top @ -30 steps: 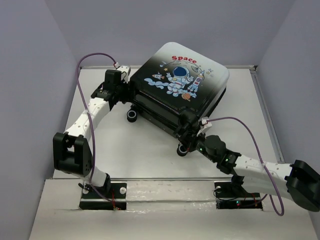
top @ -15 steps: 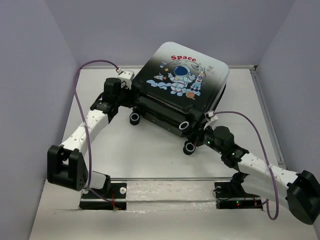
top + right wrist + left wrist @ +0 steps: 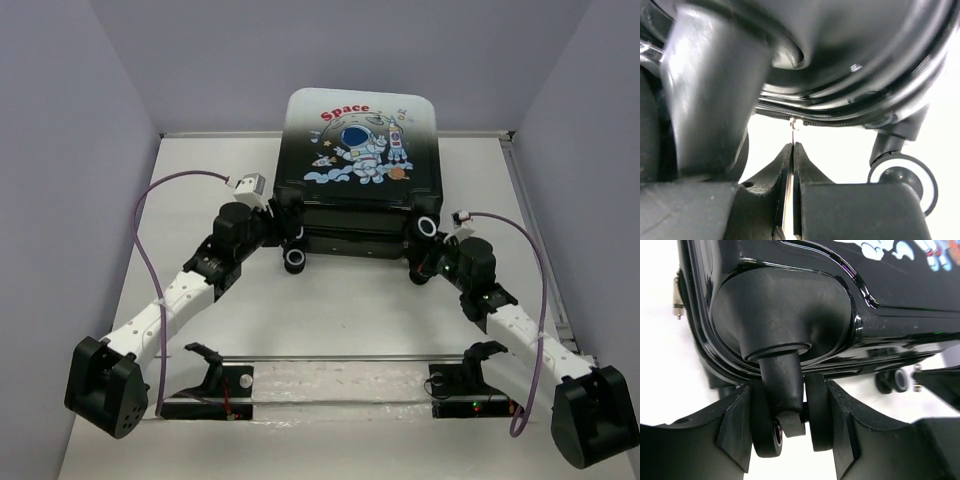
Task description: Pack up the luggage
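Observation:
The luggage point(image 3: 360, 150) lies flat at the back of the table with its lid closed. Its astronaut and red "Space" print face up, and its black wheels point toward me. My left gripper point(image 3: 283, 236) is at its near left corner. In the left wrist view the left gripper point(image 3: 789, 427) is shut on a black twin caster wheel point(image 3: 816, 415) under the glossy shell point(image 3: 790, 315). My right gripper point(image 3: 424, 256) is at the near right corner. In the right wrist view it point(image 3: 792, 150) is shut on the thin metal zipper pull point(image 3: 792, 132) hanging from the zip line.
A free caster point(image 3: 296, 258) sits just right of my left gripper, and another caster point(image 3: 427, 227) stands by my right gripper. Grey walls close in the white table point(image 3: 200, 200) on three sides. A metal rail point(image 3: 350, 357) runs along the near edge by the arm bases.
The luggage has swung from a diagonal lie to square with the table edge. Both arms moved with it. The left jaws narrowed onto the caster.

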You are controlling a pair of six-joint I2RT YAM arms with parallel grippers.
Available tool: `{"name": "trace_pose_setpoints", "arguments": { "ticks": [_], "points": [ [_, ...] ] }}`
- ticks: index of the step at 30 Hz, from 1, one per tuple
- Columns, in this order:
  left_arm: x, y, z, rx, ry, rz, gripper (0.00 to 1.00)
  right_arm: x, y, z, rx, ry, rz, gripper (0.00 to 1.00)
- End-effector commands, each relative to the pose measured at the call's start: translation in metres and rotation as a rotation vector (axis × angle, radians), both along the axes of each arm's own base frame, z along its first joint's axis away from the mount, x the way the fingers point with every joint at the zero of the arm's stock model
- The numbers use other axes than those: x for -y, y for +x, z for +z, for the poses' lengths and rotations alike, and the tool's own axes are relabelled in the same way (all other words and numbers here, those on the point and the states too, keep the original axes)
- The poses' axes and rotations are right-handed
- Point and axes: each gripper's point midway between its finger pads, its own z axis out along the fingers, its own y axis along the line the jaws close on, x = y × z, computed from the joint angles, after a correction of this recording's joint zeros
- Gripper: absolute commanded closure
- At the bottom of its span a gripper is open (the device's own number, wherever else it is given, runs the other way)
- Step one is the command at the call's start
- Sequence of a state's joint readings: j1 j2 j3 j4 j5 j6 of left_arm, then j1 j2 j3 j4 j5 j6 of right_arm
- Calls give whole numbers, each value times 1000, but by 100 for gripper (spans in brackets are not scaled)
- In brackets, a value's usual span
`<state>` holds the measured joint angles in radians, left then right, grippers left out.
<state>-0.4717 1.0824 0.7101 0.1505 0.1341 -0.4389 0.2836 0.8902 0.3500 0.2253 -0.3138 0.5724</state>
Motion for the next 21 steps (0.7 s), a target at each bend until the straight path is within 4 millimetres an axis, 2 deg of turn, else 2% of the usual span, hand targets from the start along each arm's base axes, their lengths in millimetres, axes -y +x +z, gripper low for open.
{"name": "trace_pose_setpoints", "arguments": {
  "ticks": [1,2,3,4,6,8,9,11,12,13,14,15,16,17,18,21],
  "points": [
    [103,-92,48,-70,-347,-462,94,-56,-22,41,193,97,125,93],
    [104,-89,55,-58,-367,-458,94,-64,-27,41,204,89,116,93],
    [114,-93,69,-29,-394,-483,94,-63,-20,42,223,75,33,93],
    [119,-96,75,-32,-421,-494,94,-82,-34,42,227,79,78,93],
    [128,-100,94,0,-474,-521,94,-95,-34,52,252,104,67,93],
    [131,-101,114,35,-540,-527,94,-114,-34,53,261,98,70,93],
    [131,-102,122,48,-562,-531,94,-121,-29,38,239,50,55,93],
    [131,-102,134,68,-593,-533,94,-145,-35,35,239,35,110,93],
    [133,-105,144,79,-624,-542,94,-160,-36,50,267,67,133,93],
    [133,-108,151,89,-639,-555,94,-172,-40,50,272,70,166,93],
    [135,-109,157,96,-651,-565,94,-191,-50,38,262,44,230,93],
    [138,-114,170,112,-668,-588,94,-213,-55,57,290,83,289,93],
    [140,-115,176,122,-672,-601,94,-228,-62,57,295,83,338,93],
    [141,-117,182,129,-677,-613,94,-246,-70,44,273,68,396,93],
    [140,-117,192,149,-686,-616,94,-274,-96,62,300,126,499,93],
    [133,-120,206,185,-702,-604,94,-308,-136,58,300,187,631,93]
  ]
}}
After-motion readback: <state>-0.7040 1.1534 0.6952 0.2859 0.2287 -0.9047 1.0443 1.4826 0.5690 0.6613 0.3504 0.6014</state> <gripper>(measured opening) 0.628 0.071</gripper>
